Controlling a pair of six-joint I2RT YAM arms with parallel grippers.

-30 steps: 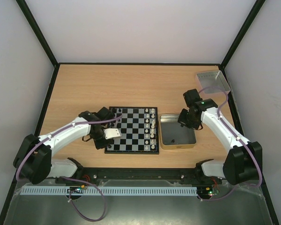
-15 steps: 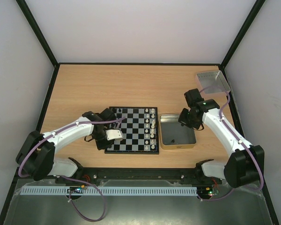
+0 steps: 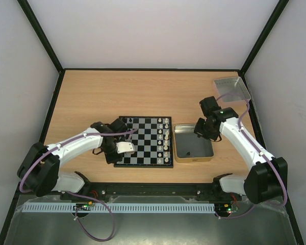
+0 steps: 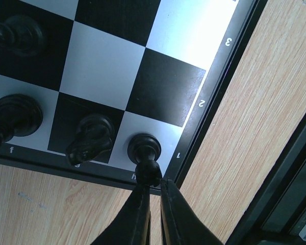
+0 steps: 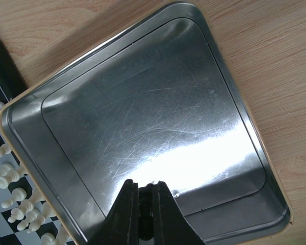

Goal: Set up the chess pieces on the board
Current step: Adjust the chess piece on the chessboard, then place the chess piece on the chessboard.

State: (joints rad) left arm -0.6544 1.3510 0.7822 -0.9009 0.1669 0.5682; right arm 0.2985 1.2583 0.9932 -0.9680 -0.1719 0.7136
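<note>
The board (image 3: 148, 140) lies mid-table, with white chess pieces (image 3: 166, 138) along its right side and black ones along its left. In the left wrist view a black piece (image 4: 144, 148) stands on the corner square, beside a black knight (image 4: 90, 135) and another black piece (image 4: 16, 113). My left gripper (image 4: 154, 178) pinches that corner piece's head between its nearly closed fingertips; in the top view this left gripper (image 3: 123, 153) sits at the board's near-left corner. My right gripper (image 5: 145, 185) is shut and empty above the tin (image 5: 143, 102).
The gold-rimmed tin (image 3: 194, 148) sits just right of the board. A clear grey tray (image 3: 231, 88) stands at the far right corner. Black-framed walls ring the table. A black rail runs along the near edge by the arm bases.
My left gripper has crept a little toward the board's near-left corner. The right arm has barely moved.
</note>
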